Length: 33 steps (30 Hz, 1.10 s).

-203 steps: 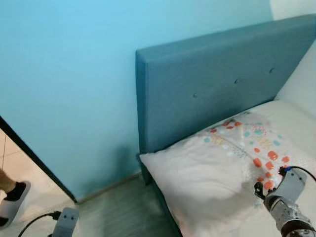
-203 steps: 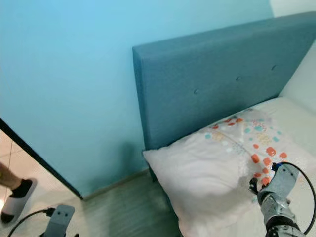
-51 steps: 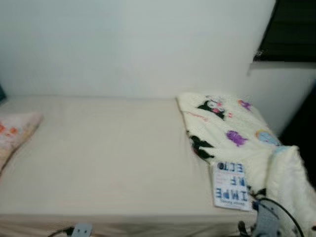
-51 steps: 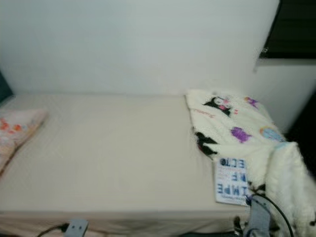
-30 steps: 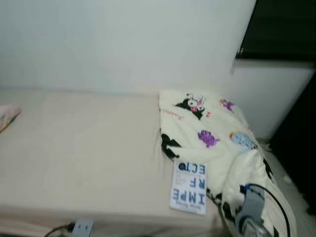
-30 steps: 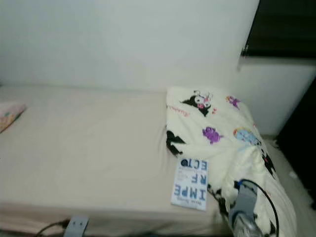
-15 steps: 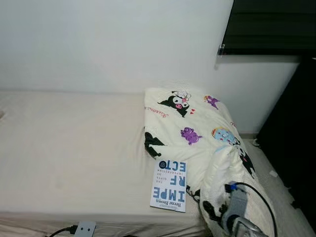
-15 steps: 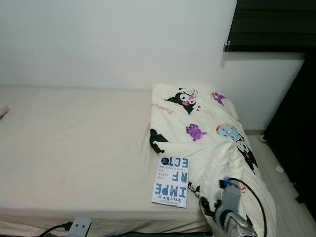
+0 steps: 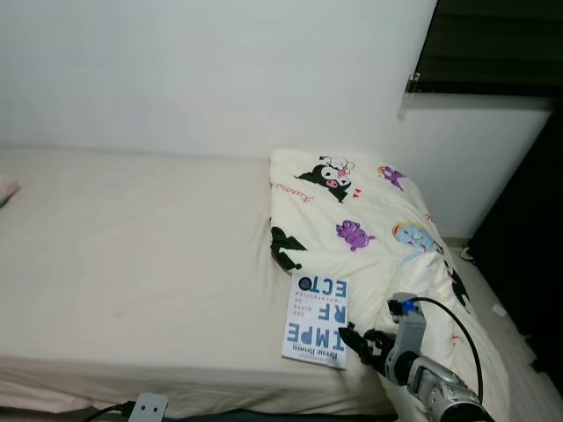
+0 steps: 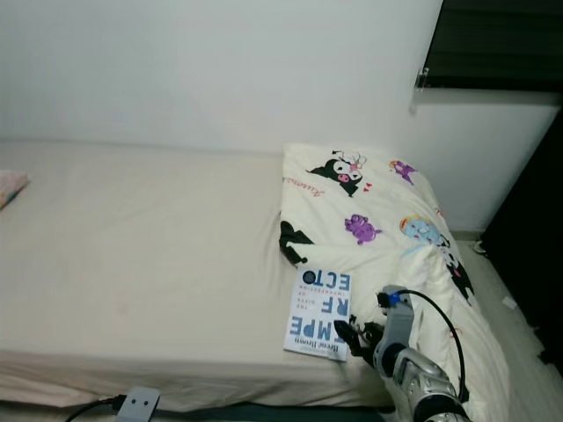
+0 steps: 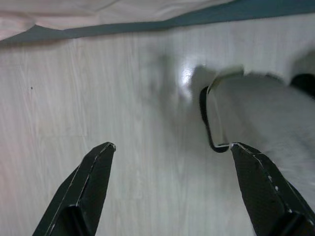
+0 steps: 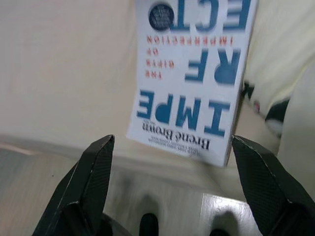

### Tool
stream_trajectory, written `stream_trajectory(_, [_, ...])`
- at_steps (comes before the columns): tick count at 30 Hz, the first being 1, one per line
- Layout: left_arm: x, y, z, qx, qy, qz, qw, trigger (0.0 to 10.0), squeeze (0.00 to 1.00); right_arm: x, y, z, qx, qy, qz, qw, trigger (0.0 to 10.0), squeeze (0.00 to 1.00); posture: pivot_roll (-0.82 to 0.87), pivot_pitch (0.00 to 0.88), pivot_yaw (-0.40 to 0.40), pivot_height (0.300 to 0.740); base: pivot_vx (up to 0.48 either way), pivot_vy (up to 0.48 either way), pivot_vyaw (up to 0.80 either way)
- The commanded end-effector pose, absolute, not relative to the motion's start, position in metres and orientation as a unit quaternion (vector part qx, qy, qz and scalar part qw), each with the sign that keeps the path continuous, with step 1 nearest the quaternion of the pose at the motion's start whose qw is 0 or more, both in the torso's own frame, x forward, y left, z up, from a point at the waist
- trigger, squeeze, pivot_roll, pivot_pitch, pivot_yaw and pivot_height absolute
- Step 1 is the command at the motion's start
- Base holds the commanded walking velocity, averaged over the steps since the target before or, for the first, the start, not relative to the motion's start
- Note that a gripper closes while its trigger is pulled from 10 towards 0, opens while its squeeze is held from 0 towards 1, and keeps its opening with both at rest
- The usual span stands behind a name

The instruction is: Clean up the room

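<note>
The step in hand looks like fetching the book (image 9: pixel 318 321), which lies flat near the bed (image 9: pixel 132 264) edge, touching the cartoon blanket (image 9: pixel 369 220). The right gripper (image 12: pixel 172 191) hangs just short of it, wide open and empty; next it must advance and close on the cover's edge. The left gripper (image 11: pixel 172 187) hangs open over the floor (image 11: pixel 98 98).

The robot's right arm (image 9: pixel 431 382) is a silver, rounded metal forearm built of ribbed cylindrical segments, narrowing to a pale grey block at the wrist with a small blue connector on top. A thin black cable (image 10: pixel 444 321) loops out from that connector and arches back along the forearm. The right gripper (image 12: pixel 172 191) has two long, glossy black tapering fingers (image 12: pixel 93 182); the left gripper (image 11: pixel 177 191) matches, its finger edges worn pale.
</note>
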State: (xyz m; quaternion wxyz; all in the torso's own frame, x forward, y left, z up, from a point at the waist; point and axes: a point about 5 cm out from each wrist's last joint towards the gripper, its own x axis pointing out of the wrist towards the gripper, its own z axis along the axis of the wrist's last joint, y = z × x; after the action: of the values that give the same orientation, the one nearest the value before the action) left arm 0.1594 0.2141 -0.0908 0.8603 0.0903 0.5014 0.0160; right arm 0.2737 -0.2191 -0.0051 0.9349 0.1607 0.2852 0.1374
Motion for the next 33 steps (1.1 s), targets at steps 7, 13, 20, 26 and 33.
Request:
stream_trajectory(7, [0.16,0.226,-0.088,0.108,0.491,0.038,0.863,10.0,0.0,0.276,-0.226,0.0,0.17,0.274,0.141,0.936,10.0,0.0,-0.01,0.0,-0.023,0.596,0.0,0.0,0.0])
stream_trajectory(13, [0.166,0.241,-0.081,0.121,0.466,0.081,0.873,10.0,0.0,0.283,-0.233,0.009,0.186,0.251,0.126,0.942,10.0,0.0,0.01,0.0,-0.013,0.571,0.0,0.0,0.0])
stream_trajectory(20, [0.163,0.254,-0.078,0.136,0.463,0.093,0.871,10.0,0.0,0.287,-0.236,0.016,0.212,0.229,0.125,0.942,10.0,0.0,0.05,0.014,-0.001,0.551,0.0,0.0,0.0])
stream_trajectory(26, [0.148,0.271,-0.078,0.166,0.466,0.084,0.865,10.0,0.0,0.297,-0.235,0.031,0.265,0.183,0.16,0.933,10.0,0.0,0.09,0.061,0.013,0.526,0.0,0.0,0.0])
stream_trajectory(33, [0.13,0.285,-0.078,0.173,0.468,0.093,0.862,10.0,0.0,0.3,-0.236,0.034,0.254,0.184,0.159,0.936,10.0,0.0,0.15,0.128,0.012,0.496,0.0,0.0,0.0])
